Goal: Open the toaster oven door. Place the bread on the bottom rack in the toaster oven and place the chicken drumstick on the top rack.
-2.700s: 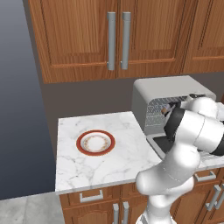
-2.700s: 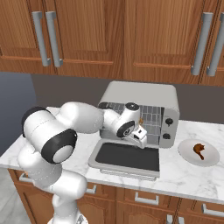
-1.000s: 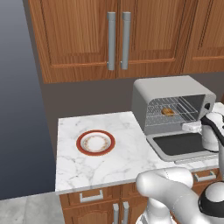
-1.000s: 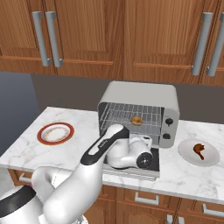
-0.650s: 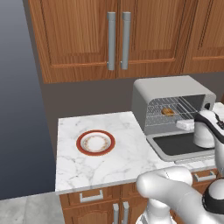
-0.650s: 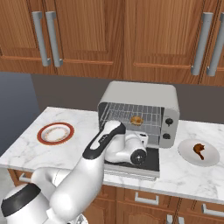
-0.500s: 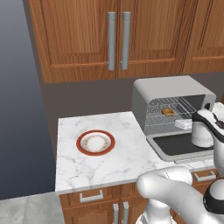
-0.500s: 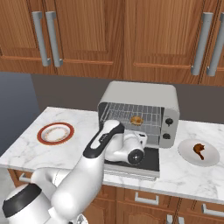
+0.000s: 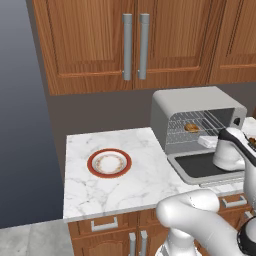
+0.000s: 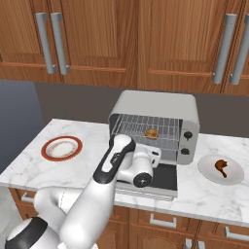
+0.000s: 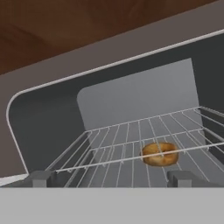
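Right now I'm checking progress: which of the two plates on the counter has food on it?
The plain pale plate right of the toaster oven, holding the chicken drumstick. The red-rimmed plate on the left is bare.

My arm (image 10: 109, 168) is glossy white, built of rounded segments, with dark bands at the joints and a dark round cap near the wrist.

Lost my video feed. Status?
Gripper open, empty, facing the oven. Bread on a rack. Drumstick waiting on its plate. Nothing blocking.
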